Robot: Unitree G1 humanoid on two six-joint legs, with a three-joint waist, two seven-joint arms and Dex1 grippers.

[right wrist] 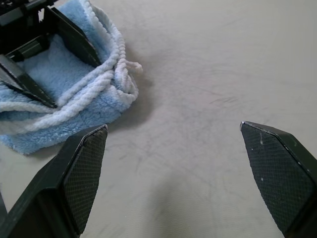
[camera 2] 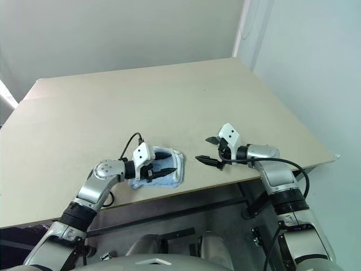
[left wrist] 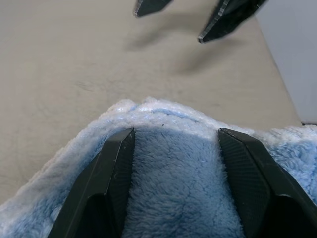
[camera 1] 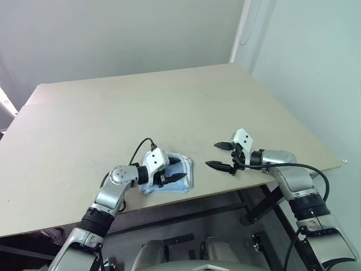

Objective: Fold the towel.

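Note:
The towel is a small light-blue terry cloth with white stitched edging, lying bunched into a compact fold close to the table's front edge, left of centre. My left gripper lies on top of it with its fingers apart, open; blue pile shows between the two fingers. My right gripper hovers over bare table a short way to the right of the towel, open wide and pointing toward it. In the right wrist view the towel and its looped white edging lie beyond the gripper.
The beige table stretches far back and to both sides. Its front edge runs just below the towel, and its right corner lies beyond the right arm. A black cable loops up from the left wrist.

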